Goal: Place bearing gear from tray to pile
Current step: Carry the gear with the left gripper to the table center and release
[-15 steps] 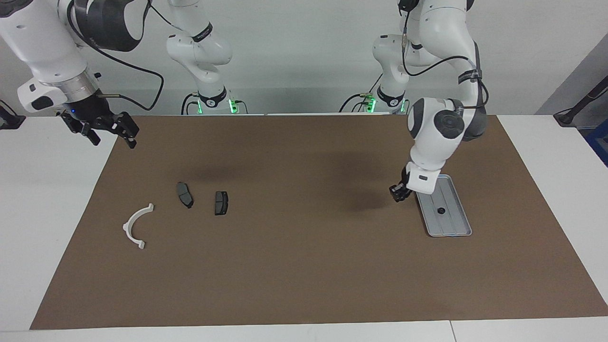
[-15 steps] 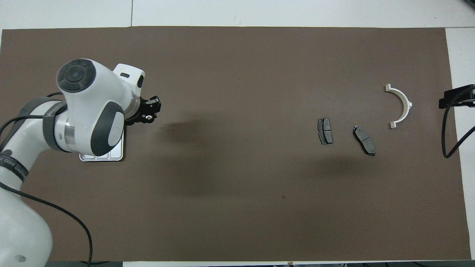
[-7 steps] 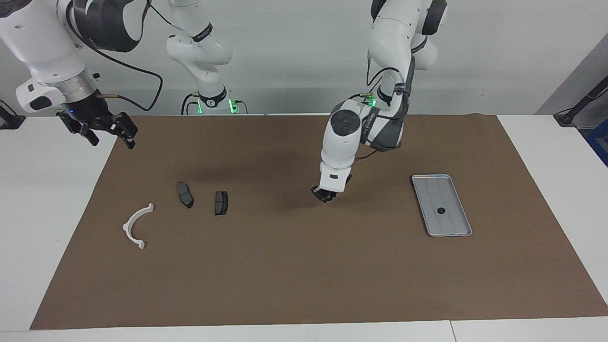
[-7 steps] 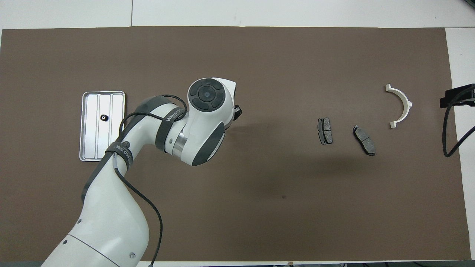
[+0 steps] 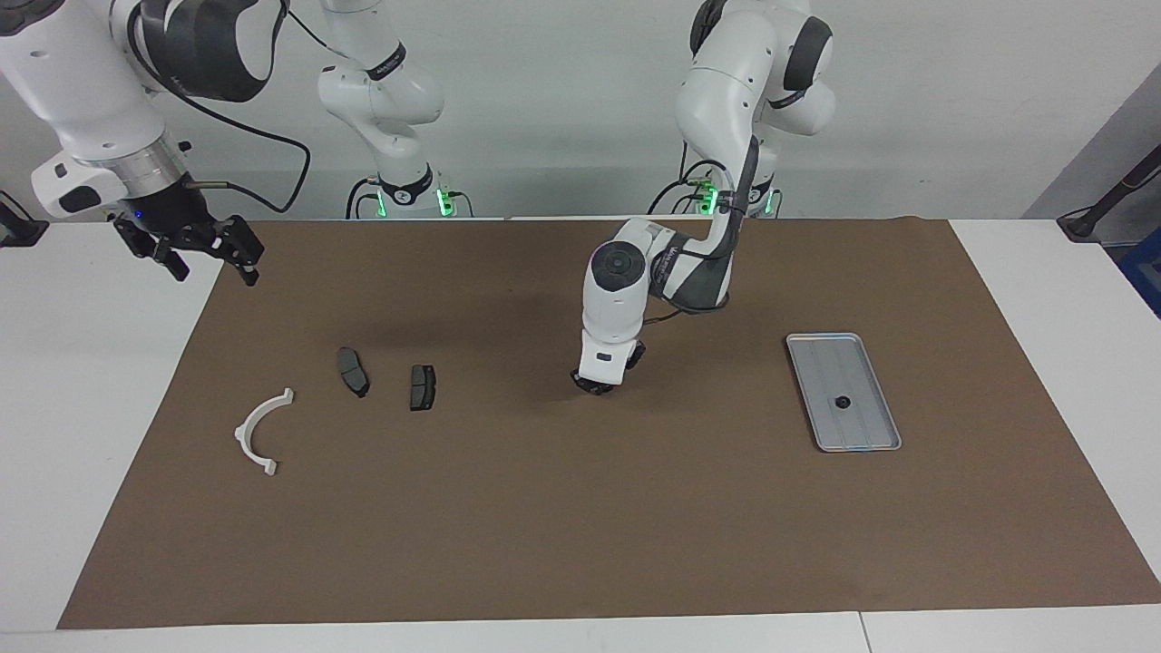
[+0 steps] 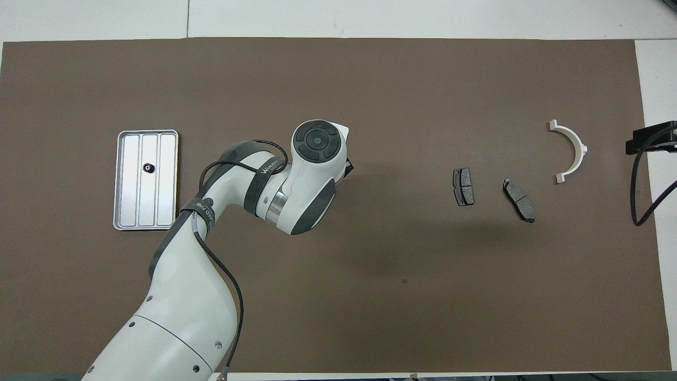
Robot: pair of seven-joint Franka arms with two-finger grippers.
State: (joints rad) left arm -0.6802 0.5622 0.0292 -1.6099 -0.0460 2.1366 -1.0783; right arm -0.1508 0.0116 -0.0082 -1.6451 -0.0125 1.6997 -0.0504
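The silver tray (image 5: 821, 341) lies on the brown mat toward the left arm's end, and a small black gear (image 5: 843, 402) sits in it; tray (image 6: 147, 132) and gear (image 6: 148, 168) also show in the overhead view. The pile lies toward the right arm's end: two dark pads (image 5: 353, 372) (image 5: 422, 387) and a white bracket (image 5: 243, 428). My left gripper (image 5: 594, 385) hangs low over the mat's middle, between tray and pile, fingers close together on a small bearing gear that I can hardly see. My right gripper (image 5: 210, 252) is open and waits over the table's edge.
The brown mat (image 5: 580, 526) covers most of the white table. In the overhead view the left arm's wrist (image 6: 312, 174) hides most of its gripper. The pads (image 6: 463, 187) (image 6: 519, 199) and bracket (image 6: 579, 148) lie apart from each other.
My left gripper has left the tray's edge and travelled over the mat toward the pile, now about midway. The tray is uncovered. The right arm has not moved.
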